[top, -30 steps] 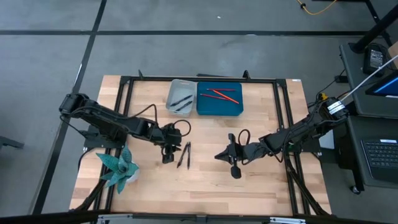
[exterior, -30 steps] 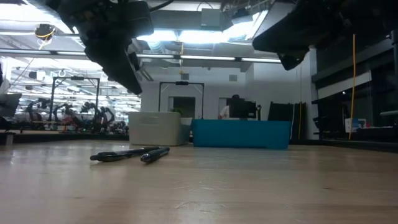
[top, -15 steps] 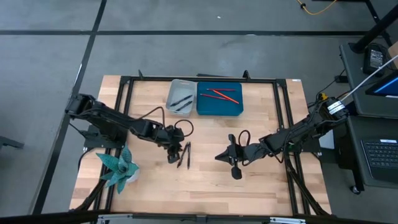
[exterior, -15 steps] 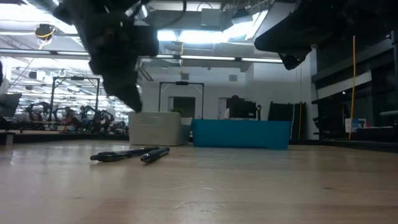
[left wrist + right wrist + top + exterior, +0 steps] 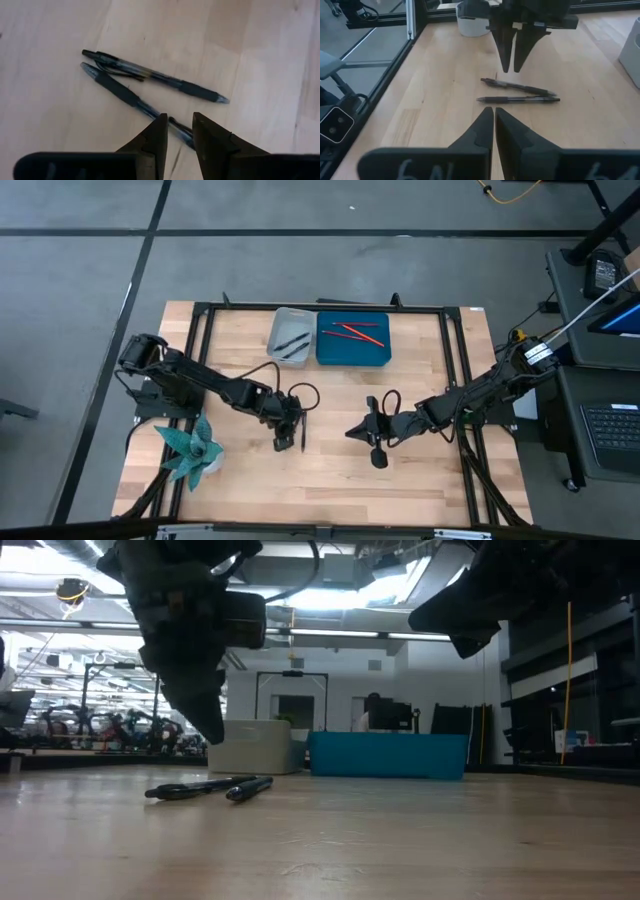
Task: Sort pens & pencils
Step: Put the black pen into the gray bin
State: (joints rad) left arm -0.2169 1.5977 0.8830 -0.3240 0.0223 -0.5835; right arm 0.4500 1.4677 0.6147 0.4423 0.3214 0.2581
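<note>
1. Just below the left gripper (image 5: 177, 132), two loose pens (image 5: 150, 80) lie on the bare table (image 5: 420, 480), spread in a narrow V without crossing; the nearer one runs right under the gap between its fingers.
2. The left gripper hangs above them with its jaws parted only a narrow way and holds nothing.
3. The step in hand looks like the approach for a pick of one of these pens.
4. Beyond the left gripper, at the table's far edge, the grey bin (image 5: 290, 335) already holds dark pens and the blue bin (image 5: 352, 340) beside it holds the pencils (image 5: 355, 332).
5. The right gripper (image 5: 493, 120) waits well off to the side, facing the same pens, jaws closed and empty.
6. Next, I judge, the left gripper must lower straight down so one finger lands on each side of the nearer pen alone, close, then carry it to the grey bin.
</note>
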